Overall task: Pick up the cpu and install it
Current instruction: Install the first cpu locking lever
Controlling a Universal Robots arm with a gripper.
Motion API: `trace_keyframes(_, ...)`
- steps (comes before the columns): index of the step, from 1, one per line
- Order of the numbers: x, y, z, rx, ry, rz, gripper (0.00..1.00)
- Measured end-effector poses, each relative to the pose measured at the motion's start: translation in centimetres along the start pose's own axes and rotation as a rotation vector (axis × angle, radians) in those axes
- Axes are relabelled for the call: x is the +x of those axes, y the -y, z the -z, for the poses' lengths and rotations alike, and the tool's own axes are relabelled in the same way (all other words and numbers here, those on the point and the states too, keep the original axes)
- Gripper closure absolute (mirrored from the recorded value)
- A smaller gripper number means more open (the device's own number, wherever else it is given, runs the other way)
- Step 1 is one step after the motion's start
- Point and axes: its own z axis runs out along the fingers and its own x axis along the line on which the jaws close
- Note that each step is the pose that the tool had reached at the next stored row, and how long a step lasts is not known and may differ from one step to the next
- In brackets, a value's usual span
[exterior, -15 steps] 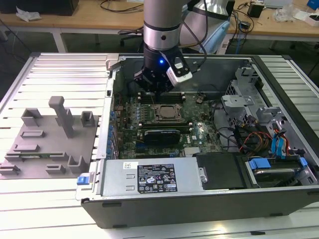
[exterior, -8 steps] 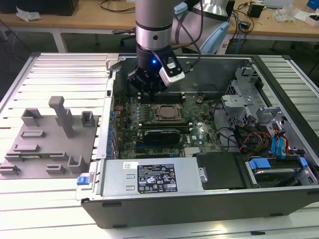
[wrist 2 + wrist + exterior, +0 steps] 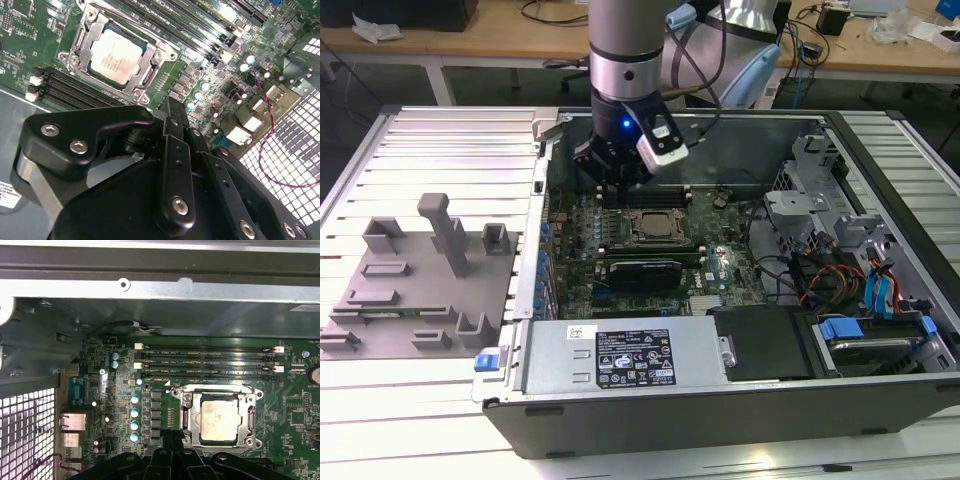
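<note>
The cpu (image 3: 653, 224) lies flat inside the square metal socket frame (image 3: 632, 212) on the green motherboard, its silvery top facing up. Both wrist views look down on the cpu (image 3: 117, 56) (image 3: 218, 419) seated in the frame (image 3: 186, 405), with nothing touching it. My gripper (image 3: 610, 178) hangs over the board just beyond the socket toward the exterior view's left, clear of the chip. Its black fingers (image 3: 172, 130) are drawn together, and the gripper (image 3: 173, 442) is shut with nothing held.
The open computer case (image 3: 880, 400) surrounds the board, with a power supply (image 3: 620, 360) in front and drive cages (image 3: 820, 200) with cables on the exterior view's right. Memory slots (image 3: 205, 360) run beside the socket. A grey tray with posts (image 3: 410, 290) lies on the exterior view's left.
</note>
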Motion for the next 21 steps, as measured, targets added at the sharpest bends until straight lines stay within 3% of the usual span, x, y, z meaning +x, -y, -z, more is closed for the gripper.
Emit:
trace_keyframes(1, 0.11, -0.01, 0.00, -0.0126, 0.0002, 0.000, 0.89)
trace_keyframes(3, 0.33, -0.01, -0.01, -0.0263, 0.0006, 0.000, 0.89)
trace_keyframes(5, 0.75, -0.02, -0.01, -0.0621, 0.0015, 0.000, 0.89)
trace_keyframes(6, 1.05, -0.02, -0.01, -0.0851, 0.0020, 0.000, 0.89)
trace_keyframes(8, 1.35, -0.02, -0.02, -0.1147, 0.0028, 0.000, 0.89)
trace_keyframes(9, 1.54, -0.02, -0.02, -0.1379, 0.0032, 0.000, 0.89)
trace_keyframes(11, 1.70, -0.01, -0.01, -0.1704, 0.0038, 0.000, 0.89)
trace_keyframes(12, 1.73, -0.01, -0.01, -0.1913, 0.0042, 0.000, 0.89)
trace_keyframes(21, 0.54, 0.01, -0.05, -0.1942, 0.0043, 0.000, 0.89)
